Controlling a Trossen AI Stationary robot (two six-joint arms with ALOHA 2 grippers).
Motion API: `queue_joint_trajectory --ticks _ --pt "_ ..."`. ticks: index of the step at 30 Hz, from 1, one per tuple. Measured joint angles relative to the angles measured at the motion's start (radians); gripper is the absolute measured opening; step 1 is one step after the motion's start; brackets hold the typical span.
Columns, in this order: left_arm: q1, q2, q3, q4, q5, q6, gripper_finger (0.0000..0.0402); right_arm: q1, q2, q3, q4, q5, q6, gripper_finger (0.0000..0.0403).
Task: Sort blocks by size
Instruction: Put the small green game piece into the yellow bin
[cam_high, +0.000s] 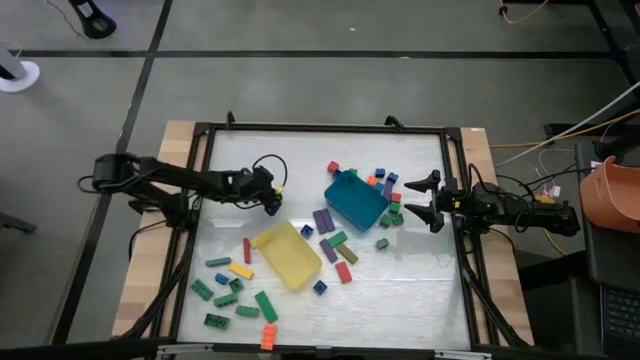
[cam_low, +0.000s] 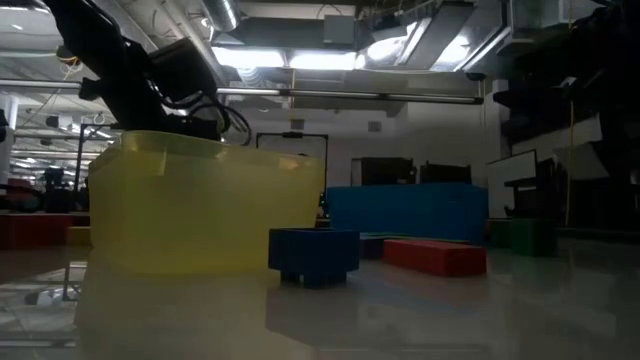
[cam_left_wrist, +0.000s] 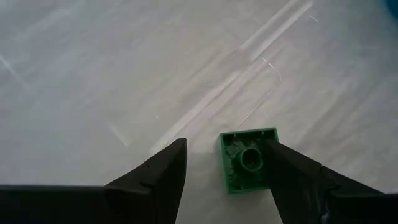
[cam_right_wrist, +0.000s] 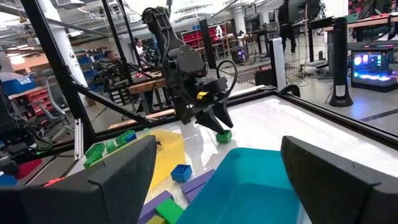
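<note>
White tabletop, item: small green block lying btwn open left gripper fingers, not clamped; right gripper wide, idle nr teal tray; we judge risk: off-centre close nudges block, no grip.

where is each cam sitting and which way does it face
High: overhead, straight down on the table, both arms.
Low: table height, level past the yellow tray; an arm above it.
Left wrist: down past its open fingers at a green block.
Right wrist: across the teal tray to the left gripper.
Shared: that green block.
</note>
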Motion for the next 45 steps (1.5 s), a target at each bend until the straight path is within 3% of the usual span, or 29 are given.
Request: queue_joint_trajectory --ticks 18,22,28,37,41,45 --pt "0.0 0.082 0.004 0.034 0.038 -0.044 0.0193 0.0 0.0 0.0 -0.006 0.0 0.0 0.0344" --pt "0.0 0.082 0.003 0.062 0.046 -0.043 0.0158 0.0 0.0 0.0 -0.005 0.0 0.0 0.0344" --pt "0.0 0.08 -0.001 0.112 0.05 -0.034 0.0073 0.0 0.0 0.0 -0.005 0.0 0.0 0.0344" --pt "0.043 0.039 -0.001 0.169 0.059 0.029 0.0068 0.0 0.0 0.0 -0.005 0.0 0.0 0.0344" --pt "0.064 -0.024 0.025 0.174 0.144 0.068 0.0082 0.0 0.0 0.0 -0.005 0.0 0.0 0.0344" --pt "0.048 -0.096 0.052 0.177 0.33 0.095 0.0089 0.0 0.0 0.0 -0.005 0.001 0.0 0.0344"
